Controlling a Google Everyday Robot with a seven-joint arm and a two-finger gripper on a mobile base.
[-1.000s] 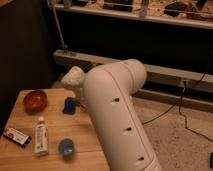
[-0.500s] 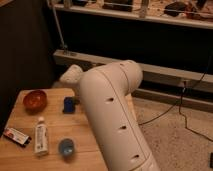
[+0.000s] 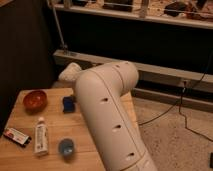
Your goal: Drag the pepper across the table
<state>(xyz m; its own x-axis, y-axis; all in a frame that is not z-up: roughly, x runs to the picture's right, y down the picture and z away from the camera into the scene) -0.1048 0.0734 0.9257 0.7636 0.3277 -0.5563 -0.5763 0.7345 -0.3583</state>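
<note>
A bulky white robot arm (image 3: 107,115) is reaching over the far side of a pale plank desk (image 3: 17,155), blocking much of the desktop from view. Its claw is hiding behind the arm's elbow, clenched shut, though whether it is gripping anything cannot be told. The pepper is not showing anywhere (it may be lying behind the arm). An orange-red bowl (image 3: 34,99) is sitting at the desk's far left, a blue piece (image 3: 68,103) just beside the arm, a white tube (image 3: 40,136) lying mid-desk, a small blue cup (image 3: 66,148) near the front, and a flat packet (image 3: 17,136) resting at the left edge.
</note>
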